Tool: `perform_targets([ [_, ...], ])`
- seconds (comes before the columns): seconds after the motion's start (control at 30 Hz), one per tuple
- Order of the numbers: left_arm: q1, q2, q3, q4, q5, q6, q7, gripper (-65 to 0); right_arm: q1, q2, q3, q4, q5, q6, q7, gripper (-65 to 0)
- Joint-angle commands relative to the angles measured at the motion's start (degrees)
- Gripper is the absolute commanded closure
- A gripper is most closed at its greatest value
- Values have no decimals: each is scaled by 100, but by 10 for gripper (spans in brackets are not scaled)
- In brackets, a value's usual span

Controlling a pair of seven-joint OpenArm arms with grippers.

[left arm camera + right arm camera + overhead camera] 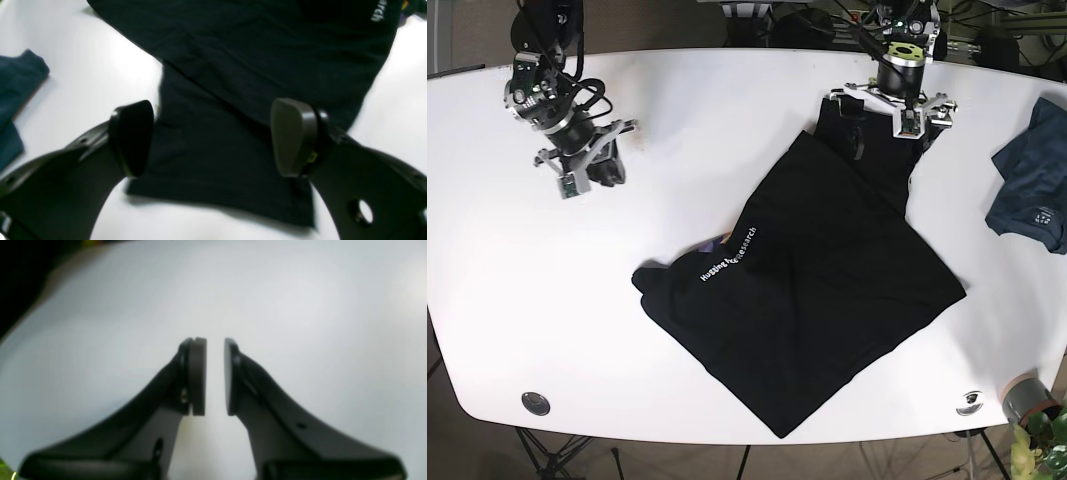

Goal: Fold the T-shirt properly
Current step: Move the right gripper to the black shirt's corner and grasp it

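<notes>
I looked through right wrist camera: right gripper (215,376) filled lower frame, black arms rising to two flat pads (197,376). Pads stood parallel, narrow gap between, nothing held. Bare white table (300,306) lay beneath and beyond. Dark blurred area sat at top left corner; I could not identify it.

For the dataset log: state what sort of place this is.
Probably a robotics lab: a white table on stand legs carrying two arms, cables and equipment behind the far edge, and a black T-shirt laid out for practice.
</notes>
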Motion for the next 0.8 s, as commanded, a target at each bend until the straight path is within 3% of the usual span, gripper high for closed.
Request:
perform_targets([
  [0.0, -10, -21, -144, 53, -17, 32, -191, -518, 93, 26, -210, 109, 111, -6, 152, -103],
  [0.17, -98, -21, -303, 0, -17, 32, -191, -518, 357, -9, -394, 38, 111, -15, 143, -270],
  [0.27, -116, -29, -338, 0, -17, 32, -191, -518, 515, -18, -394, -58, 111, -15, 143, -338],
  [0.5, -125, -161, -355, -9, -17, 32, -191, -518, 1007, -18, -473, -410, 119, 3, -306, -350],
  [0.77, -133, -161, -373, -9, -17, 32, -191, -518, 858, 17, -1405, -41, 154, 38, -499, -350],
])
